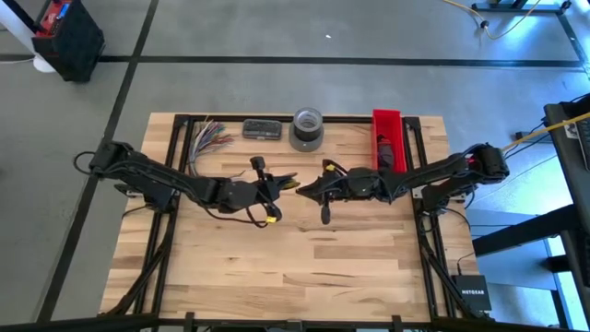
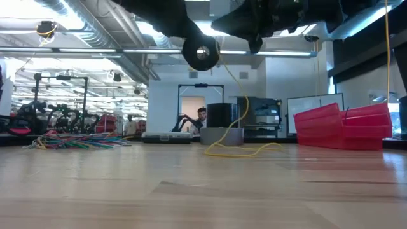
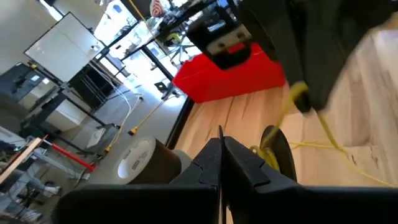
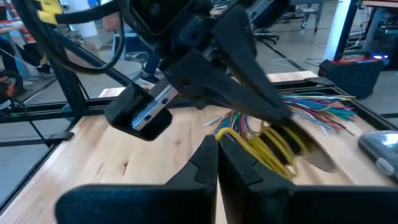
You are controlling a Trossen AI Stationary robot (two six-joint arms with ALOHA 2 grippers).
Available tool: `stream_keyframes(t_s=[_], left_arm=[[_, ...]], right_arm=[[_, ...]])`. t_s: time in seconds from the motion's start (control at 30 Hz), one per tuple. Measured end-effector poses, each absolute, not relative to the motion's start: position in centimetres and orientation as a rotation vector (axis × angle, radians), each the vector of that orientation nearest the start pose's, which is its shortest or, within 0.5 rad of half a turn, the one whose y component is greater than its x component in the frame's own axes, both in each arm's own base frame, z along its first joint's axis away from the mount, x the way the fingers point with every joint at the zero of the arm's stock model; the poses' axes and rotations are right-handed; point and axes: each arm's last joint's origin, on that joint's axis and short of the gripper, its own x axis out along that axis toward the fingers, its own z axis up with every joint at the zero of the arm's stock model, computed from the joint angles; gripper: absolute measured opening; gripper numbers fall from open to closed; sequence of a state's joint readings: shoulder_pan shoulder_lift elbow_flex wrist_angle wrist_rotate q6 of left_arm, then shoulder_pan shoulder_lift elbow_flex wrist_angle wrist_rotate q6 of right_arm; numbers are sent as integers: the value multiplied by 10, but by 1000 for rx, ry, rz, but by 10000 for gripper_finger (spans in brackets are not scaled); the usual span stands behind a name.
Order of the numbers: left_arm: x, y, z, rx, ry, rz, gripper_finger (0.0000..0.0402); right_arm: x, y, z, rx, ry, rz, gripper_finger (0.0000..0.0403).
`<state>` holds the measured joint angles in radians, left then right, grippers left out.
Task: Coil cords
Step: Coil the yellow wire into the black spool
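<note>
At frame centre above the worktop (image 1: 304, 267), the left end effector (image 1: 288, 182) is clenched on the black spool, the right end effector (image 1: 304, 189) on the yellow cord, tips nearly meeting.

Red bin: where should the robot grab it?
On a long side wall's top edge, coming straight down. The red bin stands upright, open top facing up, so one end effector finger can slip inside the thin wall and the other outside.
</note>
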<state>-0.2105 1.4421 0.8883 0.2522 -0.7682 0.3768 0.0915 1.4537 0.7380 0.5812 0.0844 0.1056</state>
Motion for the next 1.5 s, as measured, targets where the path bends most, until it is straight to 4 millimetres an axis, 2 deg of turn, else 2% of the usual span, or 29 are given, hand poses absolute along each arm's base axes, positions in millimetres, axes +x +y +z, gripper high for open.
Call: stream_keyframes(t_s=[0.3, 0.5, 1.0, 1.27, 1.37, 1.5], left_arm=[[312, -42, 262, 425, 314, 530, 1], [314, -43, 265, 329, 257, 480, 1], [316, -43, 271, 267, 178, 481, 1], [316, -43, 271, 266, 170, 484, 1], [316, -43, 272, 264, 167, 485, 1], [316, -44, 278, 248, 131, 483, 1]], right_arm=[[323, 27, 226, 103, 46, 4, 8], [329, 28, 218, 61, 13, 15, 8], [332, 28, 205, -143, 94, 19, 8], [332, 26, 201, -93, 147, -42, 8], [331, 26, 202, -60, 138, -44, 20], [328, 26, 192, -62, 253, -38, 66]])
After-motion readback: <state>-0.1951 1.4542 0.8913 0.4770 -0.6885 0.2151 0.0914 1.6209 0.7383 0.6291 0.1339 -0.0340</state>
